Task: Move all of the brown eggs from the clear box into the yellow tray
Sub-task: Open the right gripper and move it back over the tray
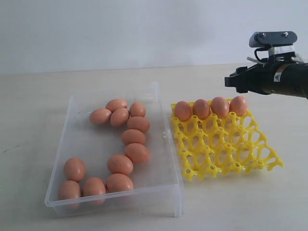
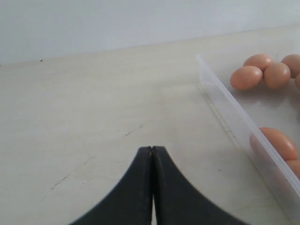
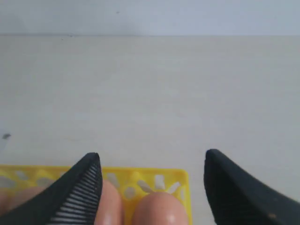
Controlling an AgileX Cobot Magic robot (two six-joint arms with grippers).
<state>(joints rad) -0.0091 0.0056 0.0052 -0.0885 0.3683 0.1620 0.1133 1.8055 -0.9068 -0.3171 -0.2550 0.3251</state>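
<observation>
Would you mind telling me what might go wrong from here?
1. The right gripper hangs open close over the filled far row of the yellow tray; if it pulls away carelessly, a finger might clip an egg out of its cup.
2. The brown eggs in the clear box lie loose and touching, so gripping one may roll its neighbours.

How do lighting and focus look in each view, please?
Exterior view: soft, even light, only faint shadows under the eggs. Left wrist view: left end effector, shut, shows dark without detail, table evenly lit. Right wrist view: eggs beneath the open right end effector out of focus.
</observation>
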